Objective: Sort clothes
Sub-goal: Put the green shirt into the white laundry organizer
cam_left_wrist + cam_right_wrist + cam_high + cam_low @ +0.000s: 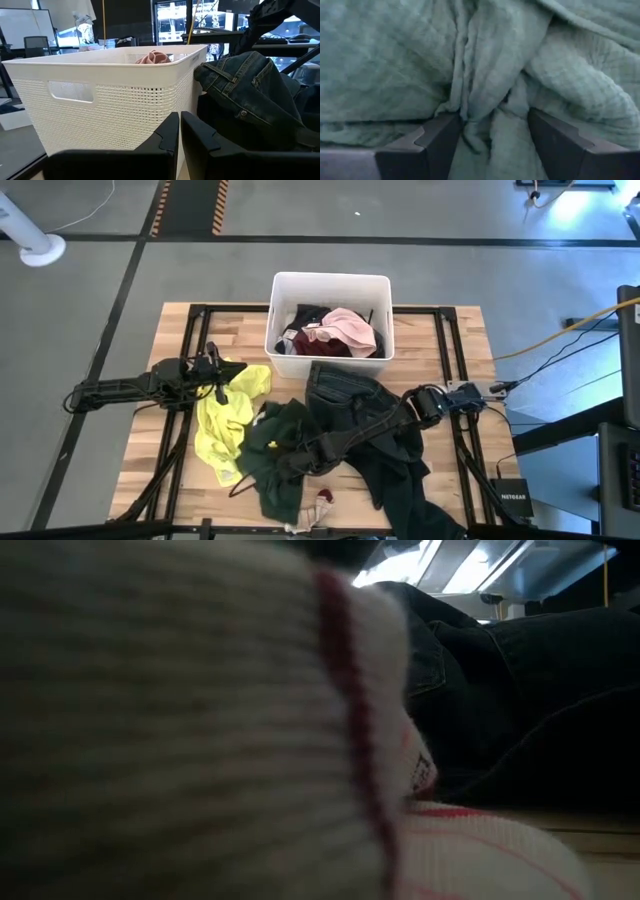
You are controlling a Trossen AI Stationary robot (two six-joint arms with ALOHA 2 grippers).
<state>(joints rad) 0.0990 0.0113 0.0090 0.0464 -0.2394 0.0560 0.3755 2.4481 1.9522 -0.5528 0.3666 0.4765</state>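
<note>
**Right claw poised over the green shirt, left claw waiting by the bin**

Seen from above, the clothes lie in two lots: a pink piece (349, 328) and dark ones already in the white bin (330, 282) at the far edge of the worktop (455, 345), the rest loose in front of it. The jeans (345, 392) sprawl just before the bin, the dark green shirt (283, 448) beside them, the yellow top (226, 420) to the left. The right claw (298, 452) reaches across the jeans onto the green shirt, probably to lift it next. The left claw (222, 379) hovers at the yellow top's upper edge.

At worktop height, a striped piece (200, 720) (white knit with red lines) fills nearly everything, with dark denim behind.

The left wrist view shows its fingers (165, 137) pressed together on nothing, facing the bin's perforated wall, jeans slumped against its corner.

The right wrist view shows fingers (437, 135) spread apart, a ridge of green cloth bunched between them, not yet pinched.

The worktop is pale wooden planking; grey floor with taped lines surrounds it.
</note>
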